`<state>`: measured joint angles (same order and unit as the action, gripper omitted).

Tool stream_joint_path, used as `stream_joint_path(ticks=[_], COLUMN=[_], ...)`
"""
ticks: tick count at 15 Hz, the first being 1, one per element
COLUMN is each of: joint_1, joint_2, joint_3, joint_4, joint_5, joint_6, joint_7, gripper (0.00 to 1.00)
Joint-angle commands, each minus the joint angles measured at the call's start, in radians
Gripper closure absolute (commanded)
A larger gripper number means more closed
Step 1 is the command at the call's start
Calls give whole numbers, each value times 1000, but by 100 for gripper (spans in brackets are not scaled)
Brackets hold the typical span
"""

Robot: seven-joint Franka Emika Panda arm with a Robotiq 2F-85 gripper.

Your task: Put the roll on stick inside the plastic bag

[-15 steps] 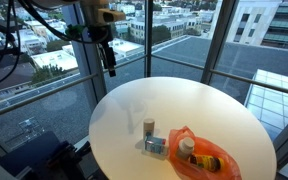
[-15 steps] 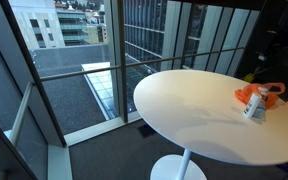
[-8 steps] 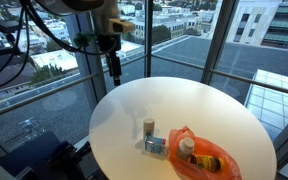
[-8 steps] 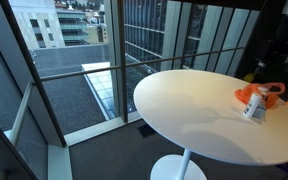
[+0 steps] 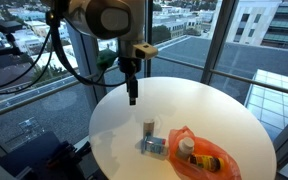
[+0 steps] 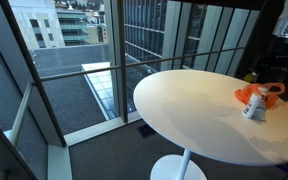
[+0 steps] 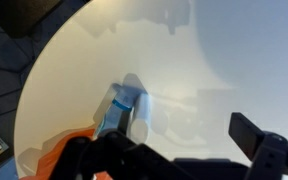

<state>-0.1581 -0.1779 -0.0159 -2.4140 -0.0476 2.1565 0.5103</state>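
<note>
The roll on stick [image 5: 148,128] is a slim greyish tube with a pale top, standing upright near the table's front edge. It also shows in the wrist view [image 7: 137,116] and in an exterior view [image 6: 252,109]. The crinkled orange plastic bag [image 5: 206,157] lies right beside it with a yellow bottle inside, and shows in the wrist view [image 7: 66,152] and in an exterior view [image 6: 260,94]. My gripper [image 5: 133,96] hangs open and empty above the table, apart from the stick; in the wrist view [image 7: 174,150] the jaws are wide apart.
A small blue-and-white box [image 5: 155,146] lies against the stick's base, between it and the bag. The round white table [image 5: 194,105] stands by floor-to-ceiling windows with railings [image 6: 134,40]. The table edge is close behind the objects.
The arm has swung from beyond the table's edge by the window to over the tabletop, closer to the stick. The stick, box and bag have not moved.
</note>
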Motion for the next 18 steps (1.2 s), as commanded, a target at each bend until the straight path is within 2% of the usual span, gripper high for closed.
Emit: stream_joint_path(ticks=[1, 8, 18], joint_1=[2, 2, 10], joint_2=[65, 158, 248], joint_3=[-32, -71, -122], joint_4=[28, 32, 35], joint_5=[31, 20, -58], joint_6=[76, 204, 261], joint_7=[14, 54, 135], gripper=[0, 0, 0])
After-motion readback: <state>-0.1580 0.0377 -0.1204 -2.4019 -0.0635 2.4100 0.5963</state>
